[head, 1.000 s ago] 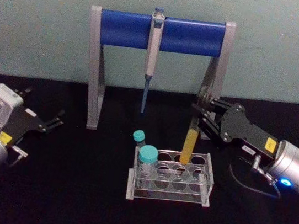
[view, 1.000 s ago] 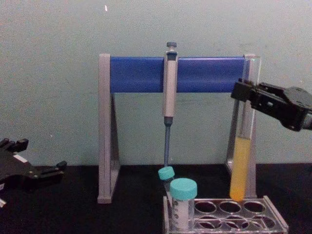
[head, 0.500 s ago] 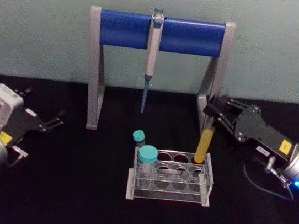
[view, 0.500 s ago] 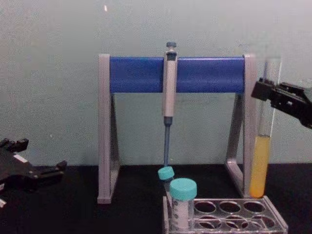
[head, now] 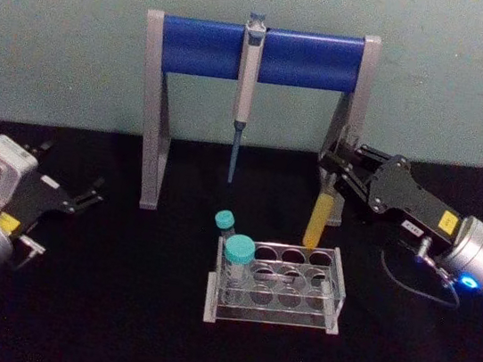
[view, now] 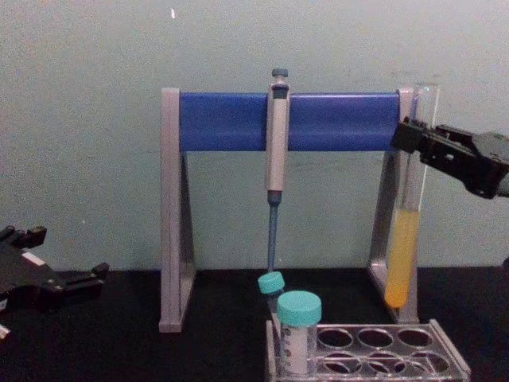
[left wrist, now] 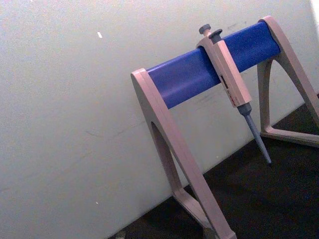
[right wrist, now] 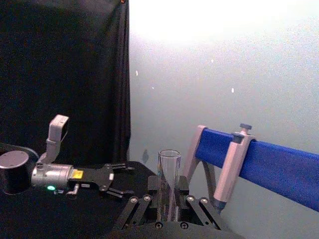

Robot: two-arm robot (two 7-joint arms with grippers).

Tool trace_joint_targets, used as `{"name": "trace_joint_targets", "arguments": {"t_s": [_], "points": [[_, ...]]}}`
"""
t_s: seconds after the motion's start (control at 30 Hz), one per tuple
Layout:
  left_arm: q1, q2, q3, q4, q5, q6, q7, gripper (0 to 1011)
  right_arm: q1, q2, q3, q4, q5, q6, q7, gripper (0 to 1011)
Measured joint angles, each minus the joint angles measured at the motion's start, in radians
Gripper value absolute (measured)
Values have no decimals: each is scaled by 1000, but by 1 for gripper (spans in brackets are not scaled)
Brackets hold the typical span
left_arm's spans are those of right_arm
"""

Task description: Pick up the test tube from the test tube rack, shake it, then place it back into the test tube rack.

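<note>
Right gripper (head: 331, 171) clenched on the upper part of the test tube (head: 319, 219); tube slightly tilted, yellow end hanging just above the back-right holes of the test tube rack (head: 337, 304), not touching it. Probably gripped high so the liquid end swings free for shaking. Left gripper (head: 86, 195) parked well left of the rack, fingers spread, empty.

Chest view: test tube rack (view: 395, 351) front off-frame.

Colours, quick rundown:
clear glass test tube (head: 317, 223) with yellow liquid; clear plastic rack (head: 276, 305); teal-capped tubes (head: 239, 250); grey pipette stand with blue bar (head: 206, 46); black surface (head: 116, 307).
</note>
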Motion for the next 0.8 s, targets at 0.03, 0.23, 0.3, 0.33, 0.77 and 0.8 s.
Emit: {"name": "trace_joint_targets", "arguments": {"t_s": [0.03, 0.23, 0.3, 0.33, 0.77, 0.8], "points": [[0, 0, 0, 0, 0, 0, 0, 1001, 0, 0, -1, 0, 1, 1, 2, 232], [0, 0, 0, 0, 0, 0, 0, 1001, -10, 5, -8, -18, 11, 9, 17, 232], [0, 0, 0, 0, 0, 0, 0, 1001, -18, 11, -10, -28, 15, 13, 21, 232], [0, 0, 0, 0, 0, 0, 0, 1001, -21, 13, -11, -32, 16, 14, 21, 232], [0, 0, 0, 0, 0, 0, 0, 1001, -82, 75, 14, -100, 19, 20, -18, 232], [0, 0, 0, 0, 0, 0, 0, 1001, -83, 76, 16, -100, 17, 20, -23, 232]]}}
